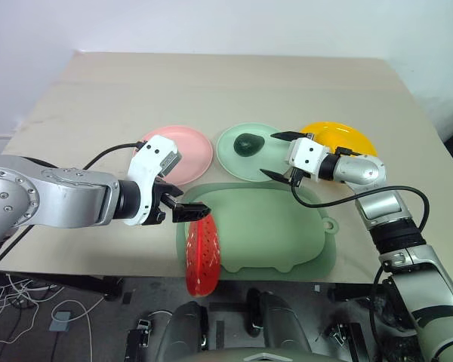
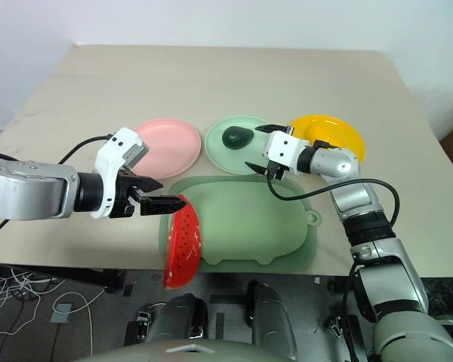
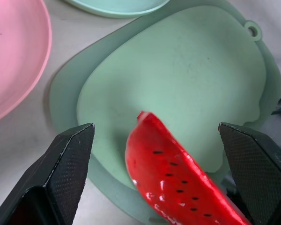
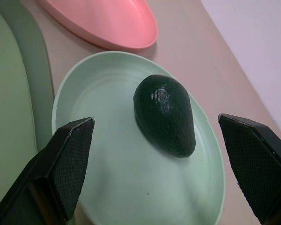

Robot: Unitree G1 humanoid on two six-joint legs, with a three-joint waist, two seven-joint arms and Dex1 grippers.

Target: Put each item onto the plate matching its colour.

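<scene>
The watermelon wedge (image 1: 201,253) lies on the green mat's (image 1: 287,234) near-left edge, overhanging the desk (image 1: 75,113). The left hand (image 3: 154,180), open, should straddle it squarely before closing. Beyond, the avocado (image 1: 248,143) sits on the mint plate (image 1: 230,154); the right hand (image 1: 283,154) gapes empty.

Avocado (image 1: 248,143) on the middle plate (image 1: 234,160); watermelon (image 1: 201,255) at the mat's (image 1: 287,230) near-left edge.

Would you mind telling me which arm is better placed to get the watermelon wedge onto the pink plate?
Left. Its open claw hovers right at the watermelon wedge on the green mat, beside the pink plate. The right claw is open over the mint plate holding the avocado.
</scene>
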